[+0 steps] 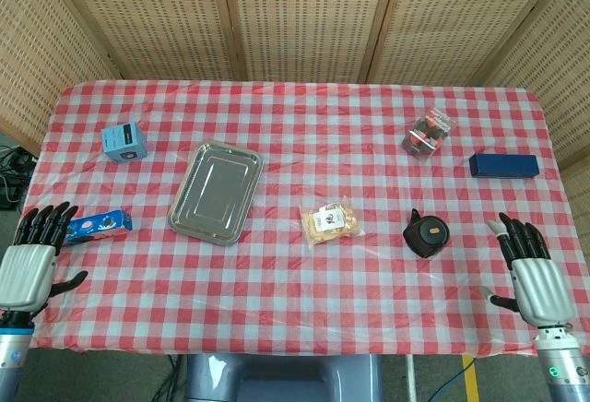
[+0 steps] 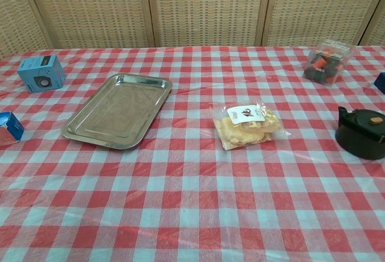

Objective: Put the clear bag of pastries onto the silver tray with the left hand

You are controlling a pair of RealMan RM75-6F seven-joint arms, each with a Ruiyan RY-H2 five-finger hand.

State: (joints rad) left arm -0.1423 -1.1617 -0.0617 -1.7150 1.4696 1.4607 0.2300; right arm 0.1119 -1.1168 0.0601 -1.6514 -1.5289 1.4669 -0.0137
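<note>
Red-and-white checked cloth covers the whole surface (image 1: 295, 144), with woven cane screens (image 1: 295, 15) standing behind it. On the left part lies the silver tray (image 1: 216, 191), bare inside. Both hands sit at the near edge, well apart from everything in the middle: the left hand (image 1: 29, 268) at the near left corner and the right hand (image 1: 535, 282) at the near right corner, each with its fingers spread wide and holding nothing. The clear bag of pastries (image 1: 331, 222) lies flat near the centre, to the right of the tray and apart from it. A black teapot (image 1: 426, 234) sits further right, a dark blue box (image 1: 502, 164) near the right edge, and a light blue box (image 1: 123, 141) at far left.
</note>
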